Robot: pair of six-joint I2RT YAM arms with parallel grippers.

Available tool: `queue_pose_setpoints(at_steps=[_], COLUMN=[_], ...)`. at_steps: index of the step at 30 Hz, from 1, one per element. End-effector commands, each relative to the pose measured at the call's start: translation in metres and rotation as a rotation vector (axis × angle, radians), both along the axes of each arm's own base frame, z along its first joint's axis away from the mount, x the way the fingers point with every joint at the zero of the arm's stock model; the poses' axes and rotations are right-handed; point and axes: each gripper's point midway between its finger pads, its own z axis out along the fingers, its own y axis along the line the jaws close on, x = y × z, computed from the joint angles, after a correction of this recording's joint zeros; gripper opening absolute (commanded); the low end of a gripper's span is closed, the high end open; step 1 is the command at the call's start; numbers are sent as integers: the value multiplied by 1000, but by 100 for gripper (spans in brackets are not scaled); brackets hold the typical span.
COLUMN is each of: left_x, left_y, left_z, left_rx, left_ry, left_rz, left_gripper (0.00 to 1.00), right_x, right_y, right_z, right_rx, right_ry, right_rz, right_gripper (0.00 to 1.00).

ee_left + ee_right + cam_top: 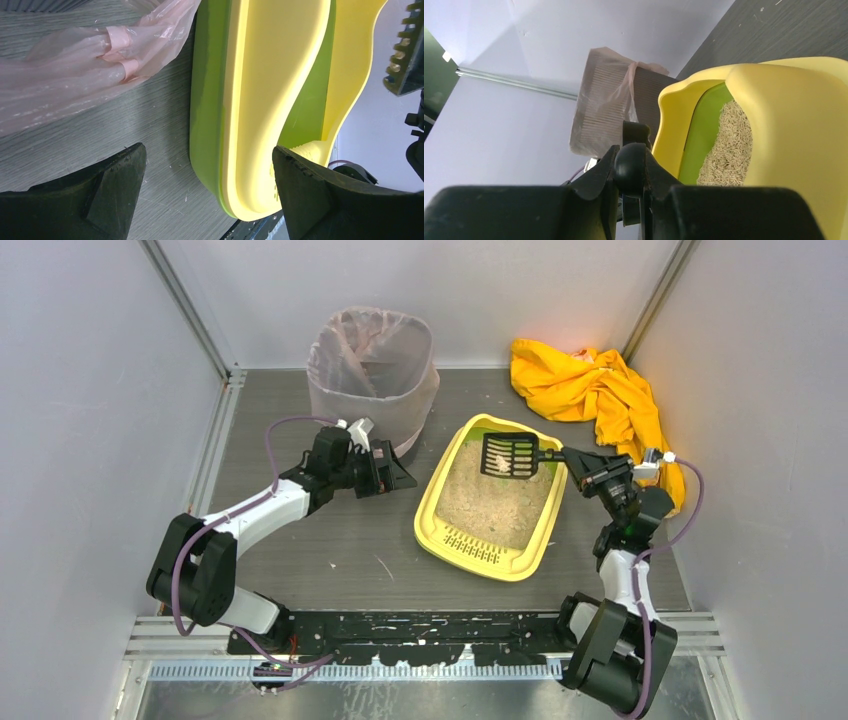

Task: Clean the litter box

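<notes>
Litter box (480,550): right claw (572,458) clamps scoop (510,455), left claw (400,472) gapes.

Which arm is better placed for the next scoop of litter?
Probably right. The right gripper is shut on the black scoop, whose head hangs over the litter box's far end. The left gripper is open, empty, beside the lined bin.

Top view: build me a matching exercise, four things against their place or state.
1 litter box
2 scoop
3 bin
4 cloth

A crumpled in the far right corner
B lined with a pinkish bag
C holds sandy litter
D gripped by the right gripper

Pairs: 1-C, 2-D, 3-B, 4-A.
</notes>
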Motion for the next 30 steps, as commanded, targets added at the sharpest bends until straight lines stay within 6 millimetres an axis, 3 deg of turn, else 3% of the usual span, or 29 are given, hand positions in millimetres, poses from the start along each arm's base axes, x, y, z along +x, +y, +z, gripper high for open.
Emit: queue_pose_setpoints(at_steps=[1,8,12,27,30], left_x=[6,7,6,5,4], left_y=[-7,-9,-9,-8,-7], left_z=[18,16,17,20,23], left_rx=[-38,-42,-42,-45,-43], left_ry=[-61,-49,-52,-58,-66], left_rz=[-20,-20,-20,-22,-20], left_gripper=[96,96,96,95,95], right_x=[2,17,33,113,129], right_y=[0,-2,8,106,141], right_z=[58,99,117,222,229], right_rx=[-51,-54,-59,-124,-137], right_ry=[-132,-149,-157,-298,-307], right_rz=[-3,-5,17,168,235], right_gripper=[1,1,1,1,1])
